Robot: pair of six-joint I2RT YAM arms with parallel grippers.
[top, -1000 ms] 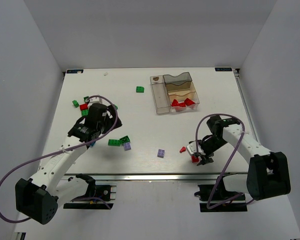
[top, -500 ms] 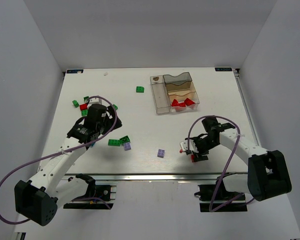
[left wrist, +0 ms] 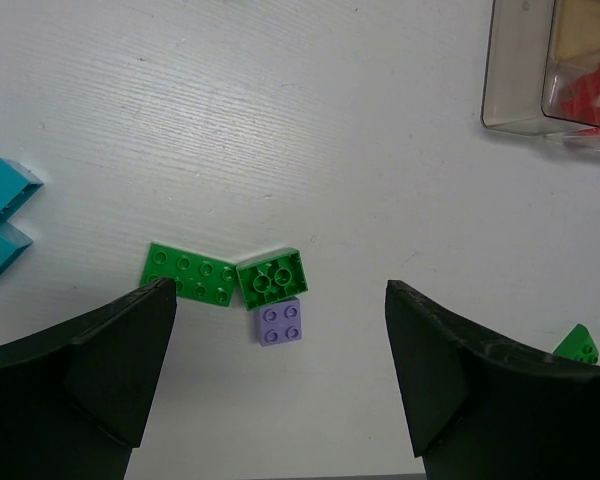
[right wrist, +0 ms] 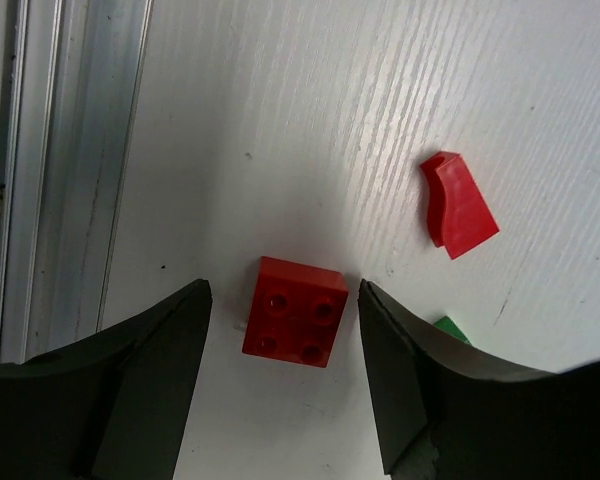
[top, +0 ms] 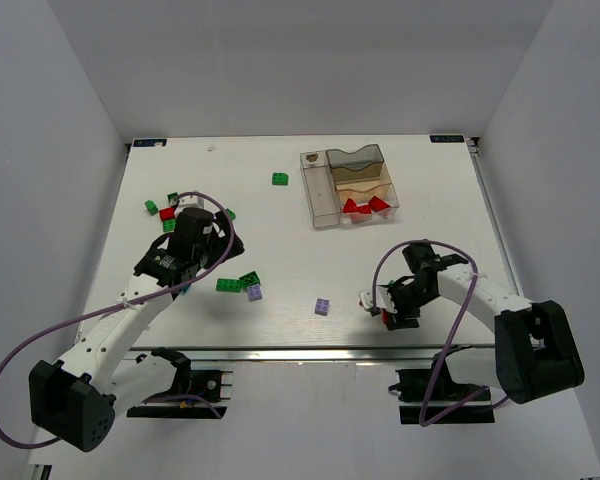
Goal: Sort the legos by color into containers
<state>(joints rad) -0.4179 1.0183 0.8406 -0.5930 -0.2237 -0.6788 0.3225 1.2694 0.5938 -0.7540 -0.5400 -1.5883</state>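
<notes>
the right gripper, open and empty, straddles the red square lego by the near edge of the worktop, aligned so closing would clamp it for the containers at the back, just right of the middle; the left gripper hangs wide open and empty over green legos.

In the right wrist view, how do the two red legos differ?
The red 2x2 brick is square with four studs facing up; the red slope piece is a wedge showing no studs. The brick lies between the open jaws of the right gripper; the slope piece lies outside them, up and to the right in that view. Both are red and lie loose on the white table, apart from each other.
</notes>
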